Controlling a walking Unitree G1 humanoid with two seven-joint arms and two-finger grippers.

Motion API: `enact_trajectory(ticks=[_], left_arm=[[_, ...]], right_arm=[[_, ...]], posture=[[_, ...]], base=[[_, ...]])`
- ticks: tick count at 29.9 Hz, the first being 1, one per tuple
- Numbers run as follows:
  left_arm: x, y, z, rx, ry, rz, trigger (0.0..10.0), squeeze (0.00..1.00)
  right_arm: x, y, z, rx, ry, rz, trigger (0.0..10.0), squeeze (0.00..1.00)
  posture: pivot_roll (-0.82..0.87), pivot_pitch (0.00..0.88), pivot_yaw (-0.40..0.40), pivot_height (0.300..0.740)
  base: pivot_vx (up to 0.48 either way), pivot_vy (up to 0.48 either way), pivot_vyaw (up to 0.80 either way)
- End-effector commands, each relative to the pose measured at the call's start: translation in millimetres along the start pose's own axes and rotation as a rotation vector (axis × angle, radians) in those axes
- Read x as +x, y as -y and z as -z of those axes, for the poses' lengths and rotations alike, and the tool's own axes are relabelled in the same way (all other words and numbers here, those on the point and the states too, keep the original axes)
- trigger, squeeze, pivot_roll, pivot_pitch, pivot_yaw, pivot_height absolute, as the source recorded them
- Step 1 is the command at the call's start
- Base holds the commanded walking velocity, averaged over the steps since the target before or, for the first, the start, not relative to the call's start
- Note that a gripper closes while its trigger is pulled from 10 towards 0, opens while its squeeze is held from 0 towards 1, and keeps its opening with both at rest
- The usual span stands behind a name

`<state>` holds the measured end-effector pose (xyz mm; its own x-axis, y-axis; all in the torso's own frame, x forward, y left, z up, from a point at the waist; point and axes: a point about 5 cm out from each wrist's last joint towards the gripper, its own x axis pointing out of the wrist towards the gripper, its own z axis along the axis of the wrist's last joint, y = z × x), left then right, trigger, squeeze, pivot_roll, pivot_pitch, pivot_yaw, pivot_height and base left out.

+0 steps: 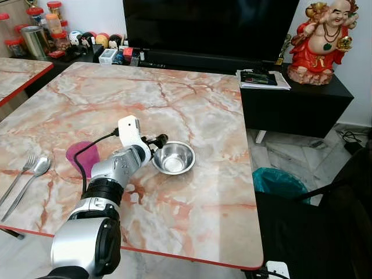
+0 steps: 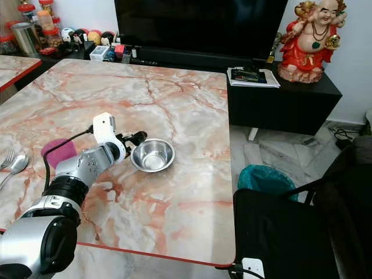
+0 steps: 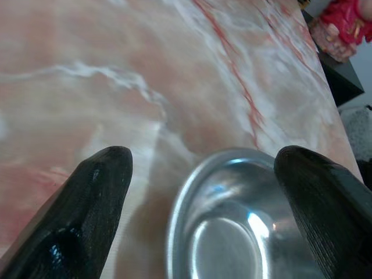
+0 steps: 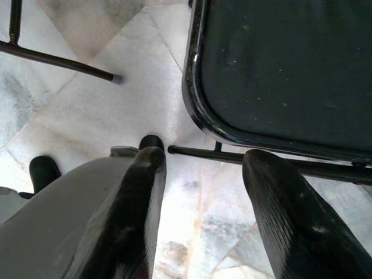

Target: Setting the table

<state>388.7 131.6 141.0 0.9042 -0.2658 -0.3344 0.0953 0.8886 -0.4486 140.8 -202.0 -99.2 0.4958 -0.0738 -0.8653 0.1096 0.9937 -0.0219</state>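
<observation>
Head view: steel bowl sat empty, upright on marble table, near its middle; left gripper reached its left rim. Pink cup lay left of the arm; fork & spoon at far left edge. Left wrist: fingers spread wide, straddling bowl rim, gripping nothing. Right wrist: right gripper hung over floor by black chair seat, fingers apart, empty.
</observation>
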Motion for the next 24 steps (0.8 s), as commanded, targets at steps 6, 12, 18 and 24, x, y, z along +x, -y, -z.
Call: enact_trajectory(ticks=[6, 12, 18, 24], left_arm=[[3.5, 8.1, 6, 0.008, -0.051, 0.015, 10.0, 0.0], [4.0, 6.6, 10, 0.015, -0.065, 0.003, 10.0, 0.0], [4.0, 2.6, 16, 0.012, -0.084, -0.018, 0.8, 0.0], [4.0, 1.8, 19, 0.019, -0.094, -0.02, 0.0, 0.0]], right_arm=[[0.2, 3.5, -2, 0.025, 0.004, 0.014, 10.0, 0.0], [0.3, 2.7, -3, 0.02, 0.006, 0.011, 10.0, 0.0], [1.0, 0.0, -5, 0.018, 0.012, 0.006, 10.0, 0.0], [2.1, -2.4, -11, 0.015, 0.025, 0.0, 10.0, 0.0]], posture=[[-0.11, 0.011, -0.033, 0.74], [-0.1, 0.0, -0.029, 0.74], [-0.1, 0.0, -0.026, 0.74], [-0.1, 0.0, -0.022, 0.74]], base=[[0.0, 0.0, 0.0], [0.0, 0.0, 0.0], [0.0, 0.0, 0.0], [0.0, 0.0, 0.0]])
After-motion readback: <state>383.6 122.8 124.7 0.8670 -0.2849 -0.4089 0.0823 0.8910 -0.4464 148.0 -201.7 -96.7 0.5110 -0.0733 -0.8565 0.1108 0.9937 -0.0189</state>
